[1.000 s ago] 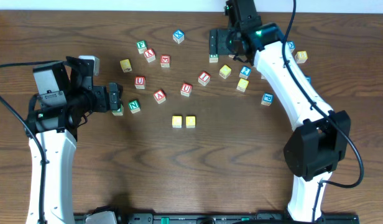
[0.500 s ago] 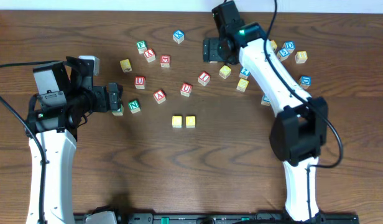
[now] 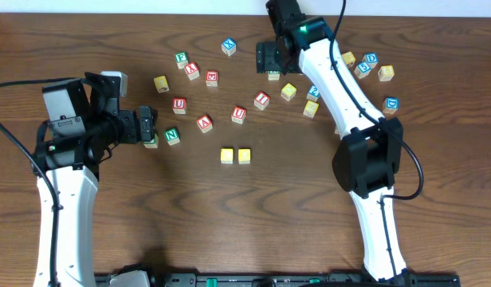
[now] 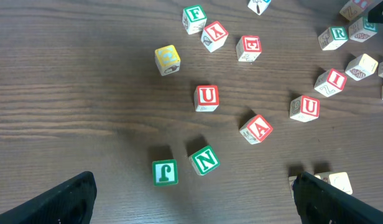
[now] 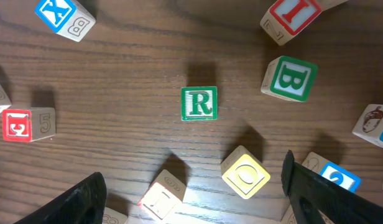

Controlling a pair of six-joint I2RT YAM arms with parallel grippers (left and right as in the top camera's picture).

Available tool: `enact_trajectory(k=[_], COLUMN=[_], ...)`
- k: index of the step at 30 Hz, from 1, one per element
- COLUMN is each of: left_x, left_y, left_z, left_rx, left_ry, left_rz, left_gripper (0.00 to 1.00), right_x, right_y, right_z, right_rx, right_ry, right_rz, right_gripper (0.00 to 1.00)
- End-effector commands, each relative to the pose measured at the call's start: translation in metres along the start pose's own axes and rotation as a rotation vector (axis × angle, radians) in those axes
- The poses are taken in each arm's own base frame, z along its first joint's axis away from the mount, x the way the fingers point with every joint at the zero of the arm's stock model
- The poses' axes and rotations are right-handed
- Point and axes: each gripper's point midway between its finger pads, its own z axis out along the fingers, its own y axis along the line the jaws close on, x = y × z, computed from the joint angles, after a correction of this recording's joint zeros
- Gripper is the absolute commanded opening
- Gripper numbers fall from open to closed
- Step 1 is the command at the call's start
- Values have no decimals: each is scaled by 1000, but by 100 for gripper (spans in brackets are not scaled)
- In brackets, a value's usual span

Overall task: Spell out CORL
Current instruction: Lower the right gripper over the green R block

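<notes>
Fingers [image 4: 67,199] of the left gripper [image 3: 147,127] stand wide apart with nothing between them, near the left edge of the desk [image 3: 253,223]. Just beside that gripper lie a green J block [image 4: 165,172] and a green N block [image 4: 204,160], close together but turned at different angles. Nearer the far edge sits a red U block [image 4: 206,98]. Further right are a red A block [image 4: 257,129] and a second red U [image 4: 304,107], each apart from the others. A pair of yellow blocks [image 3: 226,155] rests side by side at the middle of the desk; their letters cannot be read.

The green R block [image 5: 199,102] lies flat near the middle of the far edge, letter up, touching no other block. A green B block [image 5: 290,79] and a yellow block [image 5: 244,174] are near it. The right gripper [image 3: 265,57] hangs above the R block with its jaws spread and empty, and neither finger touches the block. Toward the right end of the far edge more blocks lie scattered, among them a blue block [image 3: 390,103] and a yellow cube [image 3: 386,72].
</notes>
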Motion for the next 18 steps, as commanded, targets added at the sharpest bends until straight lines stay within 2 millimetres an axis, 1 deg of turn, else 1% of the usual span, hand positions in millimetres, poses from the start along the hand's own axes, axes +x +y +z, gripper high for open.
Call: enact_trajectory(k=[1,3,5,8,12,15,18], left_x=[0,0,0,0,0,0,0], left_y=[2,2,2,2,2,2,2], left_z=[0,0,0,0,0,0,0], left_rx=[-4,-4,-4,-4,-4,-4,-4], left_ry=[1,1,1,1,1,1,1], left_rz=[7,7,7,7,7,7,7], left_gripper=[99,99,99,99,99,99,99], right_x=[-8,-11,-15,-23,-25,-22,-16], right_y=[-6,-9,-7,-3,5,8,10], right_z=[0,0,0,0,2,9,24], right_rx=[-22,-22,-25,-27,-40,-32,-27], right_ry=[-6,-12,-31,-69,-86,-83,-63], right_rz=[13,18,-5,-26,-24,-33,-39], right_gripper=[86,85,85,87,85,84,84])
